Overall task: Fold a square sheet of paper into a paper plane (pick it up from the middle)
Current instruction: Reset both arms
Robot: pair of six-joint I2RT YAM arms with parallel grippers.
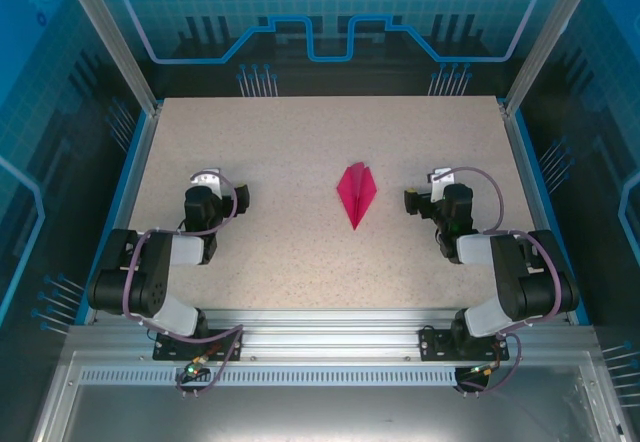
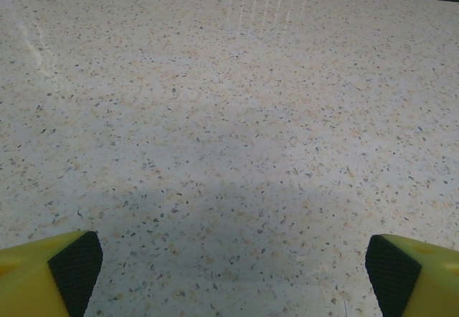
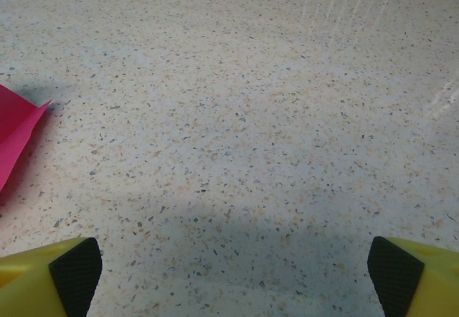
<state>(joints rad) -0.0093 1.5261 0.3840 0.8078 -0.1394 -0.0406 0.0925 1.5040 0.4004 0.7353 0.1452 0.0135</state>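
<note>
Paper plane (image 1: 357, 192) laid flat at the middle of the speckled table (image 1: 300, 132), tip pointed toward the near edge, left gripper (image 2: 233, 274) and right gripper (image 3: 237, 274) both spread wide, nothing gripped

paper plane (image 3: 14, 136) partly beyond the left edge

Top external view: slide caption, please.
Pink paper plane lies on the table between the left gripper and right gripper, both open and empty.

Speckled beige tabletop (image 1: 300, 152), blue-lit printed wall panels (image 1: 330, 22), aluminium frame posts (image 1: 110, 37)
</note>
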